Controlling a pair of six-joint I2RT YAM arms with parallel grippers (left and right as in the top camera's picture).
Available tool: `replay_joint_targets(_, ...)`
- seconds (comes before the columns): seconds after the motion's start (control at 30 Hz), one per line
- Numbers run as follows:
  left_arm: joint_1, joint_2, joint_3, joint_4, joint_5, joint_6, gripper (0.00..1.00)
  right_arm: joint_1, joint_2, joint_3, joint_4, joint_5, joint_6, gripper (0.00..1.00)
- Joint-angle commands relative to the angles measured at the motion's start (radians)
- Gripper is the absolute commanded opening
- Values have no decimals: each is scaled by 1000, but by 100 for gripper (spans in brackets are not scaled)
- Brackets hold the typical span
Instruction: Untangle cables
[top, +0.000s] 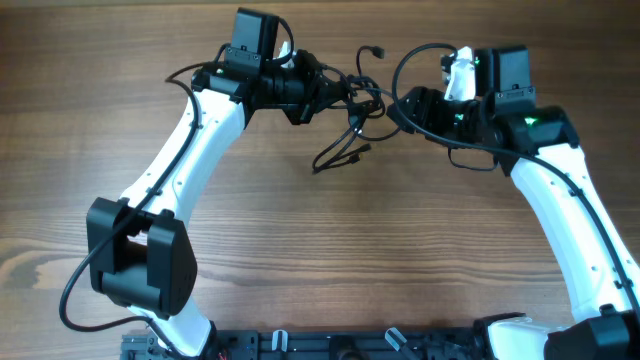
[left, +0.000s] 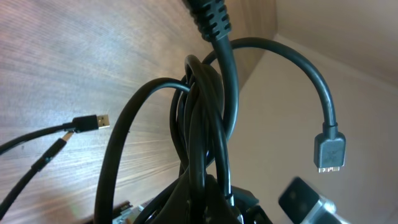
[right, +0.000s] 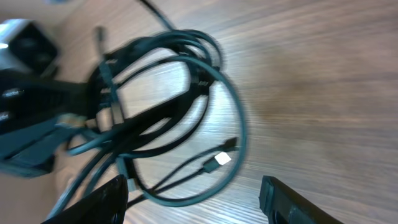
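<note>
Cables (top: 350, 125): tangled bundle is hanging between both arms. Left gripper (top: 330, 95) is clamping it tight as an anchor. Right gripper (right: 193, 205) is hovering wide-spread and empty, probably to pick out a loop.

Robotics lab, by look: white-and-black left arm (top: 190, 140), right arm (top: 565, 210) rising from black rail (top: 330, 345) at wood-grain bench (top: 320, 250) edge; plain pale wall (left: 360, 74) beyond.
</note>
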Motion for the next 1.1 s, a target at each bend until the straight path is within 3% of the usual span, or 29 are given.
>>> replay_joint_targets(0.0,-3,-32,0,11,39,119,4,-3,18,7,-19,95,34,70)
replay_joint_targets(0.23,-3,-32,0,123,170,106,4,-3,100,7,16,41,18,66)
replay_joint_targets(0.47,-3,-32,0,126,169,113,4,-3,134,7,38,39,13,66)
replay_joint_targets(0.53,-3,-32,0,127,164,172,4,-3,134,7,39,42,10,67)
replay_joint_targets(0.63,-3,-32,0,106,88,387,4,-3,134,7,39,43,7,77)
replay_joint_targets(0.77,-3,-32,0,9,-95,540,4,-3,134,7,45,43,6,77)
replay_joint_targets(0.87,-3,-32,0,-11,-97,581,4,-3,134,7,54,46,6,82)
replay_joint_targets(0.9,-3,-32,0,-11,-97,581,4,-3,134,7,61,56,7,86)
replay_joint_targets(0.93,-3,-32,0,-11,-98,581,4,-3,134,7,61,71,10,98)
replay_joint_targets(1.07,-2,-32,0,-11,-121,581,4,-3,134,7,61,89,10,100)
